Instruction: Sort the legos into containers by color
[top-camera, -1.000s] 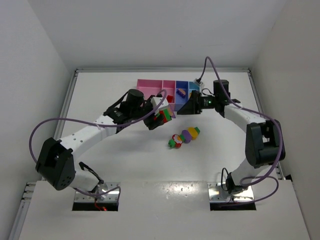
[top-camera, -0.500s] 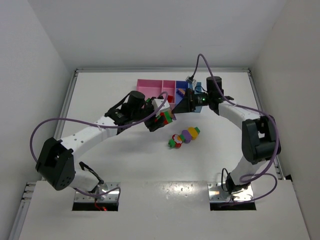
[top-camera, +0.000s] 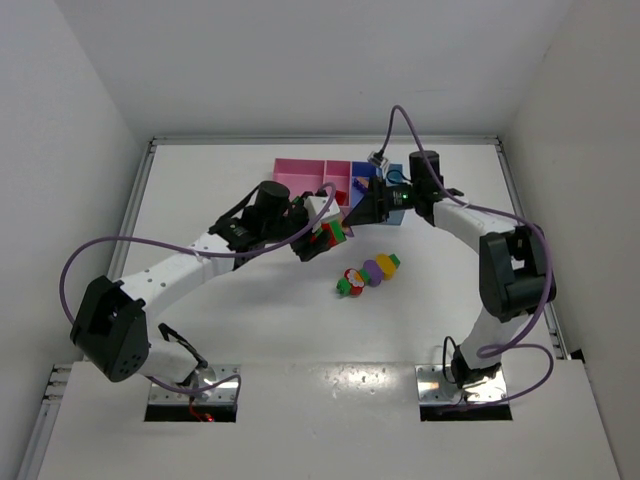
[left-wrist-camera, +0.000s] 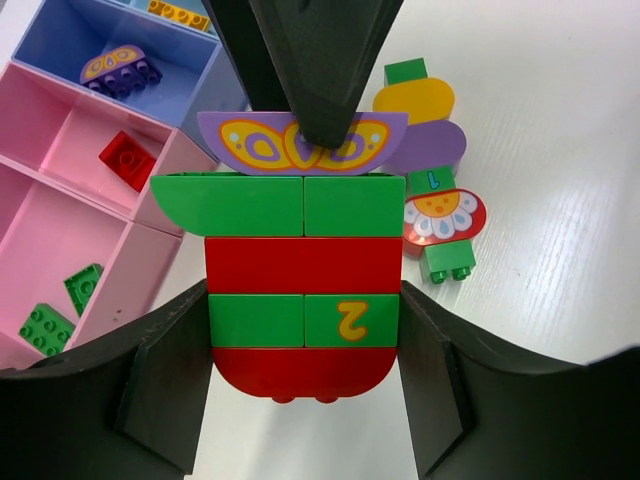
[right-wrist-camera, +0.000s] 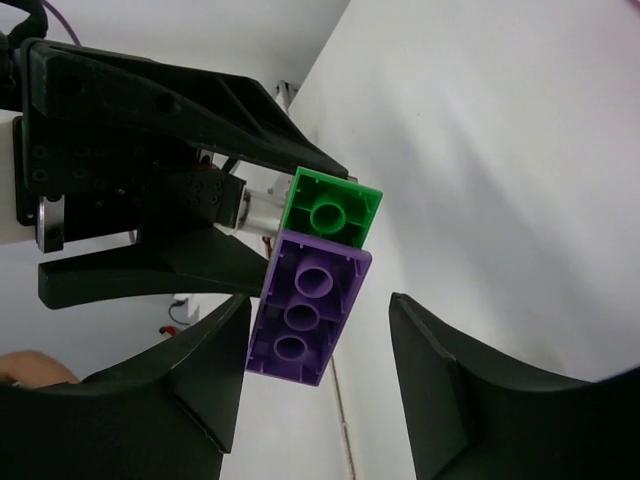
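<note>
Currently the left gripper (left-wrist-camera: 303, 312) clamps the striped stack (left-wrist-camera: 303, 265) above the table (top-camera: 250, 320), near side of the bins (top-camera: 295, 178). The right gripper (right-wrist-camera: 318, 305) straddles its purple top brick (left-wrist-camera: 250, 143), not yet pinching. Off-centre closing could twist the stack loose.

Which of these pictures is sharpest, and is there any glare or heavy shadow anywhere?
Left wrist view: sharpest, the red-and-green stack crisp, its numeral readable. Right wrist view: purple brick clear, dark fingers nearly featureless against bright white. Top view: even light, faint shadows, glare on the metal plate at the near edge.
</note>
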